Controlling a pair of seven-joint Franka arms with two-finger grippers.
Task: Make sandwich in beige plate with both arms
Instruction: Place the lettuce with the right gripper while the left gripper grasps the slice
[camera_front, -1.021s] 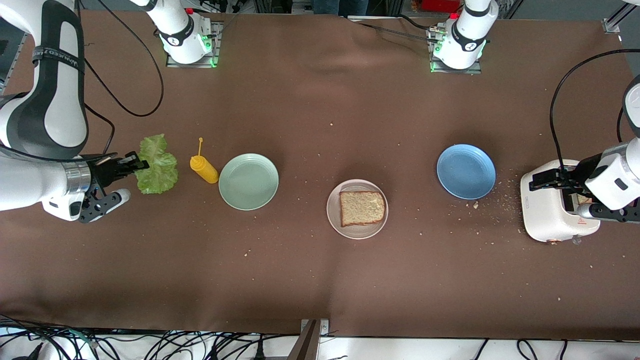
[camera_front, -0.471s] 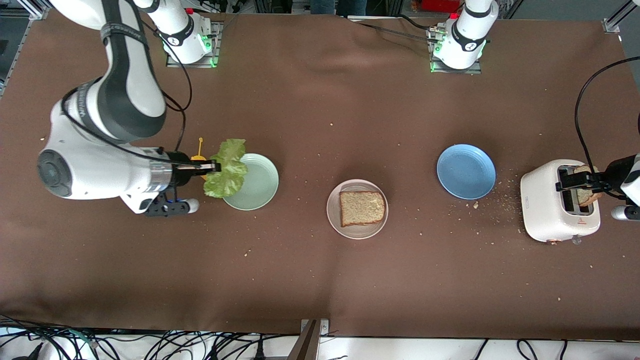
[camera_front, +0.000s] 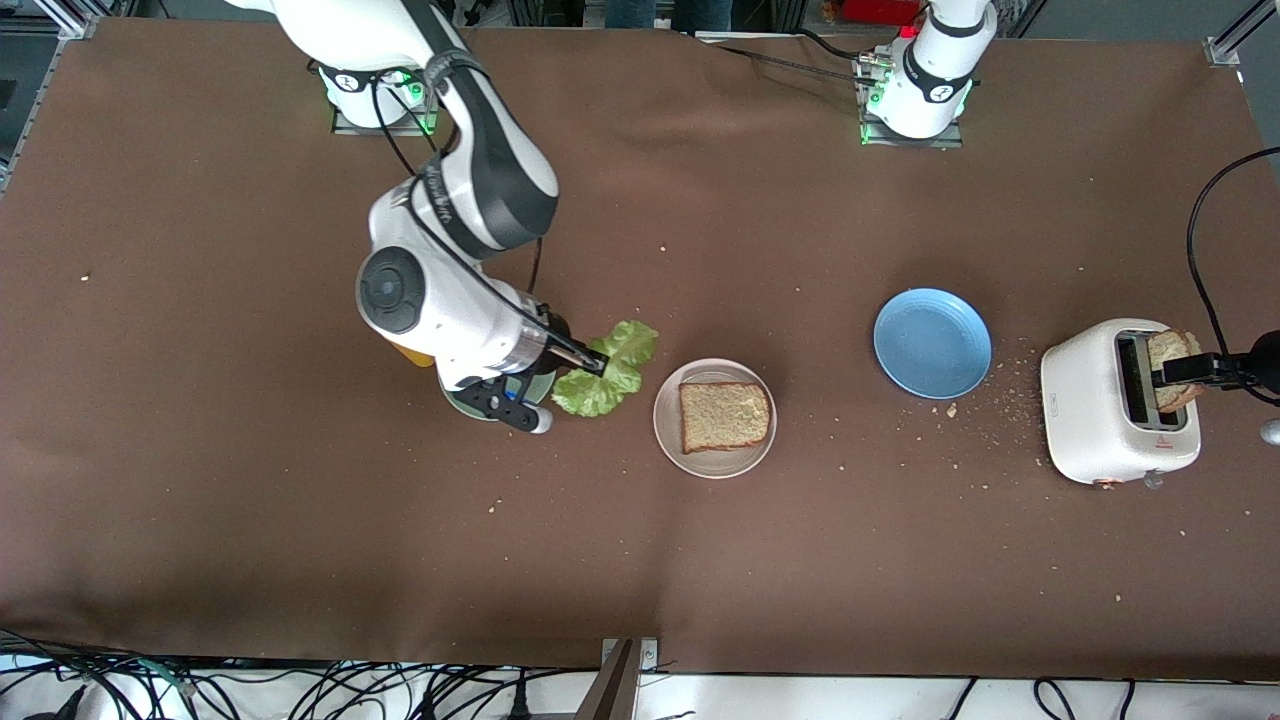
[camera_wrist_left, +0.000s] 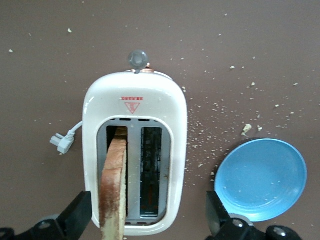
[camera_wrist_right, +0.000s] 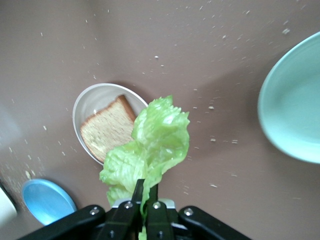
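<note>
My right gripper (camera_front: 598, 366) (camera_wrist_right: 145, 192) is shut on a ruffled green lettuce leaf (camera_front: 610, 375) (camera_wrist_right: 157, 140) and holds it over the cloth, beside the beige plate (camera_front: 668, 420) (camera_wrist_right: 87, 102). One toasted bread slice (camera_front: 725, 415) (camera_wrist_right: 107, 130) lies flat on that plate. A second slice (camera_front: 1175, 345) (camera_wrist_left: 112, 190) stands up out of one slot of the white toaster (camera_front: 1090, 410) (camera_wrist_left: 135, 97). My left gripper (camera_front: 1185, 370) (camera_wrist_left: 146, 220) is above the toaster, open wide. The standing slice shows between its fingers, untouched.
A blue plate (camera_front: 932, 343) (camera_wrist_left: 262, 177) (camera_wrist_right: 45, 200) lies between the beige plate and the toaster. A mint-green plate (camera_wrist_right: 295, 115) lies under my right arm, mostly hidden in the front view. Crumbs are scattered near the toaster. The toaster's plug (camera_wrist_left: 60, 142) lies loose beside it.
My right arm lifted the lettuce from its end of the table and carried it past the mint-green plate to beside the beige plate. My left gripper shifted across and came lower over the toaster, above the standing slice.
</note>
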